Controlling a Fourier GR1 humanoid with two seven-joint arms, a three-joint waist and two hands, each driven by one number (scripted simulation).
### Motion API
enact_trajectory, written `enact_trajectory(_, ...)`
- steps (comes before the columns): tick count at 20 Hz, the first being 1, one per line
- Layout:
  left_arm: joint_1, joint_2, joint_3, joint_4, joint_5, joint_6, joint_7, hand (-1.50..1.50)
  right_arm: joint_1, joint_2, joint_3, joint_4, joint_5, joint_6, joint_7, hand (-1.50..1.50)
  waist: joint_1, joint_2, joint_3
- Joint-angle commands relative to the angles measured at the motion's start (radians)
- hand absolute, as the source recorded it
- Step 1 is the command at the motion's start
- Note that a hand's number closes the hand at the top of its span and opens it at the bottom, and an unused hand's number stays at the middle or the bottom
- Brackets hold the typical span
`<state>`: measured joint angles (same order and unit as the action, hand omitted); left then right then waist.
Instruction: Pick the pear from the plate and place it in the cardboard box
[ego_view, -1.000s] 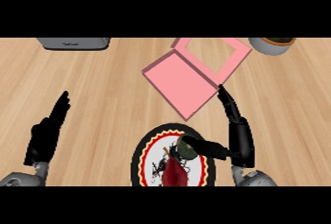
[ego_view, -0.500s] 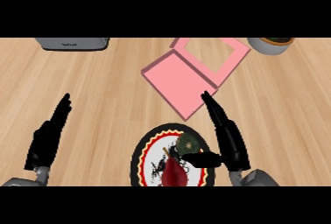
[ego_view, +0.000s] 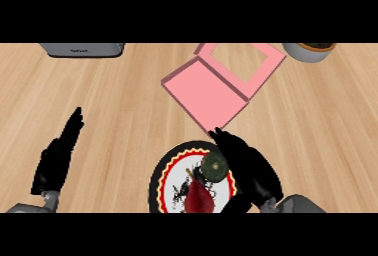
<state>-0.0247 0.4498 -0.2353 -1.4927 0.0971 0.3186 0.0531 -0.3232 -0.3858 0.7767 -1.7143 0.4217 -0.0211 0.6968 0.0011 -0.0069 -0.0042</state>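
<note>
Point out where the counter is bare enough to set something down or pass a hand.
Bare wood lies between the left hand and the plate, below the grey appliance; also right of the pink box. Crowded around the pear, with the right hand beside it.

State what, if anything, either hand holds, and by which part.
Nothing is held: the right hand lies open beside the pear on the plate; the left hand rests open.

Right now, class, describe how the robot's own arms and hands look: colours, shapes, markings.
Both hands, the left hand and the right hand, are black with long slim fingers. Each joins a rounded grey forearm at the lower edge. No cables or markings show.
</note>
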Motion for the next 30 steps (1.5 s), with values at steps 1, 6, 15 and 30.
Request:
enact_trajectory(1, -0.025, -0.005, 0.013, 0.002, -0.002, -0.005, 0.029, 0.00, -0.057, 0.088, 0.069, -0.088, -0.007, 0.163, 0.265, -1.50, -0.001, 0.003, 0.002)
enact_trajectory(6, 0.040, 0.002, 0.047, -0.033, -0.017, -0.042, -0.016, 0.00, -0.071, 0.177, 0.024, -0.112, 0.013, 0.256, 0.413, -1.50, 0.003, 0.005, 0.004)
enact_trajectory(15, -0.006, -0.037, 0.062, -0.051, -0.068, -0.045, 0.072, 0.00, 0.008, 0.272, 0.057, 0.001, 0.144, 0.252, 0.408, -1.50, 0.000, 0.006, 0.004)
enact_trajectory(30, 0.052, -0.060, 0.159, -0.114, -0.101, -0.157, 0.078, 0.00, 0.175, 0.322, 0.056, 0.060, 0.334, 0.213, 0.268, -1.50, 0.001, 0.006, 0.004)
